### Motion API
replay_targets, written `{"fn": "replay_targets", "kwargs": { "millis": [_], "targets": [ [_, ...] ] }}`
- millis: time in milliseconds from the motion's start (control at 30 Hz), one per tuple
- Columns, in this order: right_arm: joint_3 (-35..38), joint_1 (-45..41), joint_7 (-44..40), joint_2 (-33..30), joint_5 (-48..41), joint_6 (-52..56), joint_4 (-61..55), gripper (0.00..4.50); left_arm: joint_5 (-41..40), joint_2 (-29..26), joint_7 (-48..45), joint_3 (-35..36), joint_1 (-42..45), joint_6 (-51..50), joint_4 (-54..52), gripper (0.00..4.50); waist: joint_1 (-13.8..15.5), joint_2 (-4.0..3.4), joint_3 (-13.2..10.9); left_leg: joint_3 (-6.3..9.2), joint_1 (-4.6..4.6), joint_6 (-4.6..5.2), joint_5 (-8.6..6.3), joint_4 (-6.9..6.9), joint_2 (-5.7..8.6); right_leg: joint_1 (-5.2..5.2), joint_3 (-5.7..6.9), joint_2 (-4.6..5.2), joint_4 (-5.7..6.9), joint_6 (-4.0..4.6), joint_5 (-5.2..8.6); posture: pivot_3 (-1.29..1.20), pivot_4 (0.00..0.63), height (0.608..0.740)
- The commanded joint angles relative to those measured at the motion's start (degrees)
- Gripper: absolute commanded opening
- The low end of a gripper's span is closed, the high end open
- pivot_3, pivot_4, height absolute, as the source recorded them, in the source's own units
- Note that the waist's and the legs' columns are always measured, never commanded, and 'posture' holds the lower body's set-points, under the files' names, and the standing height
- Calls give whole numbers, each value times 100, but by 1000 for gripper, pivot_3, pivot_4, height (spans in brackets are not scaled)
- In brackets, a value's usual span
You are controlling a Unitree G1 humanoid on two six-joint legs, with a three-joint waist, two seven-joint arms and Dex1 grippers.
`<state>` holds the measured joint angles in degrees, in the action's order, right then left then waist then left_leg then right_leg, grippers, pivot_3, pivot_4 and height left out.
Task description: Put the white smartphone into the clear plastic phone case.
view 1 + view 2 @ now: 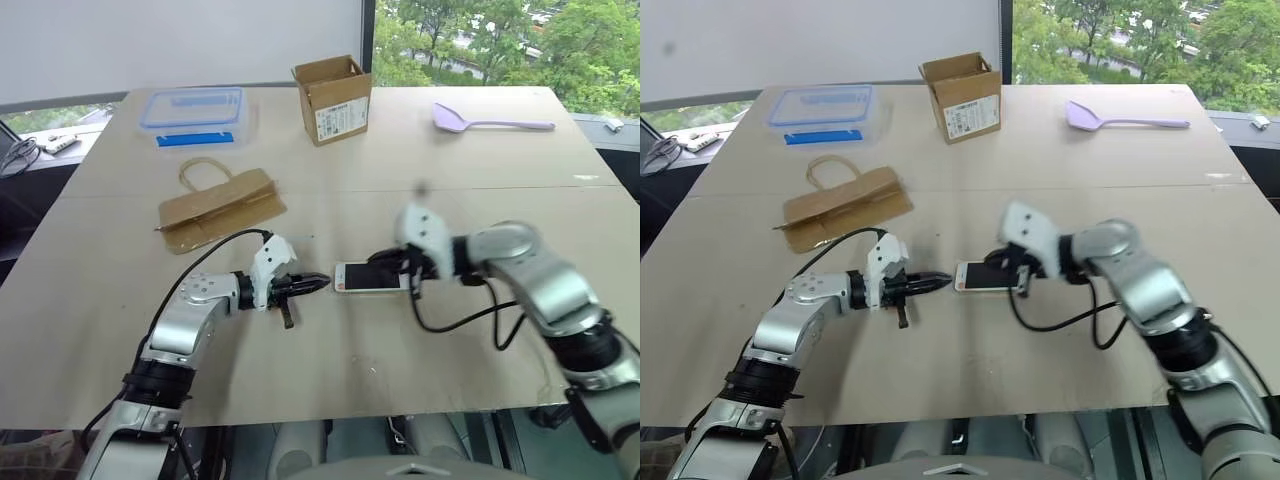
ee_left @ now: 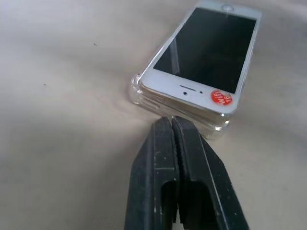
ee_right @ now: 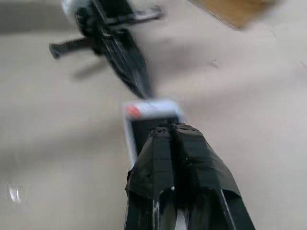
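Phone (image 2: 206, 57) is lying flat on the table (image 1: 420, 170), screen up, and from the left wrist view it's sitting on or partly in the clear case (image 2: 144, 98). You can see the see-through lip poking out under the near end, so we'd say it's not fully snapped in yet, though we can't tell how deep it sits. Our left pincer (image 1: 318, 284) is pressed together with nothing in it, its tip right at the phone's near short end, touching or just shy of it, hard to call. Our right pincer (image 3: 173, 132) is also pressed together and empty, coming in over the far end of the phone from the opposite side, tip over the screen, not touching it. So the phone basically has the left tip at its near end and the right tip up above the screen. For doing this step well, we think the trick is to treat the left tip as a stop so the case can't skate away across the table, then use the right tip to push down on the corners one at a time rather than mashing the middle of the glass. Go slow, keep the push straight down, and watch that the thin shell doesn't flex and pop the opposite corner back out. If it slides, reset the brace first.
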<state>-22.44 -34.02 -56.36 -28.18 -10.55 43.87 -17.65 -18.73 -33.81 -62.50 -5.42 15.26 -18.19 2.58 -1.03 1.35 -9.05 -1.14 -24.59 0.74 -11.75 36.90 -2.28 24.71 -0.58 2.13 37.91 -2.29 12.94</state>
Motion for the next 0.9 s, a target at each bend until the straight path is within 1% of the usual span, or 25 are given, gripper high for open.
{"fn": "replay_targets", "kwargs": {
  "millis": [33, 267, 433, 633, 667, 733, 800, 833, 900],
  "targets": [
    [-226, -180, 86, 216, 158, -456, 434, 0, -293, -245, -192, 328, -174, -15, -369, 35, 15, 0, -1, 1, -3, 0, 0, 3, 0, 0, 0, 0, 0, 0, -1, 0, 150, 740],
    [-812, -335, -377, 442, 272, -876, 1269, 0, -575, -489, -306, 644, -481, -122, -651, 35, 24, 1, -1, 0, -10, 0, 0, 21, 4, -3, -5, 4, -1, 13, 7, 0, 150, 740],
    [-1217, -496, -476, 483, 746, -1368, 2022, 0, -688, -584, -300, 744, -691, -227, -913, 35, 5, 2, 1, 0, 1, 0, 0, 20, -2, -5, -8, -3, 7, 12, 6, 0, 150, 740],
    [-1225, -604, -528, 578, 884, -1364, 2544, 0, -760, -611, -184, 788, -787, -327, -1101, 35, 5, 3, 3, -2, 24, 0, 0, 19, -5, -25, -10, -7, 8, 21, 12, 0, 150, 740],
    [-1245, -613, -551, 586, 902, -1326, 2637, 0, -767, -610, -171, 794, -807, -342, -1133, 35, 4, 2, 2, -5, 35, 0, 0, 19, -6, -33, -14, -7, 8, 21, 12, 0, 150, 740],
    [-1276, -625, -581, 603, 932, -1310, 2776, 0, -768, -604, -160, 803, -835, -364, -1177, 35, 6, 3, 3, -9, 84, -1, -1, 9, -6, -76, -16, -6, 3, 9, 22, 0, 150, 740],
    [-1326, -629, -589, 614, 987, -1313, 2943, 0, -763, -588, -154, 805, -852, -390, -1214, 35, 6, 1, 4, -6, 98, -1, -1, 1, -7, -88, -14, -3, 0, 9, 23, 0, 150, 740],
    [-1296, -604, -614, 621, 942, -1308, 2960, 0, -755, -579, -149, 795, -847, -398, -1223, 35, 7, 2, 4, -5, 99, -1, -1, 1, -8, -88, -14, -2, 1, 10, 22, 0, 150, 740],
    [-967, -484, -703, 622, 588, -1318, 2625, 0, -723, -541, -110, 742, -781, -418, -1198, 35, 21, 1, 6, -1, 100, -1, -1, 2, -9, -88, -12, -1, 2, 13, 20, 0, 150, 740]
  ]
}}
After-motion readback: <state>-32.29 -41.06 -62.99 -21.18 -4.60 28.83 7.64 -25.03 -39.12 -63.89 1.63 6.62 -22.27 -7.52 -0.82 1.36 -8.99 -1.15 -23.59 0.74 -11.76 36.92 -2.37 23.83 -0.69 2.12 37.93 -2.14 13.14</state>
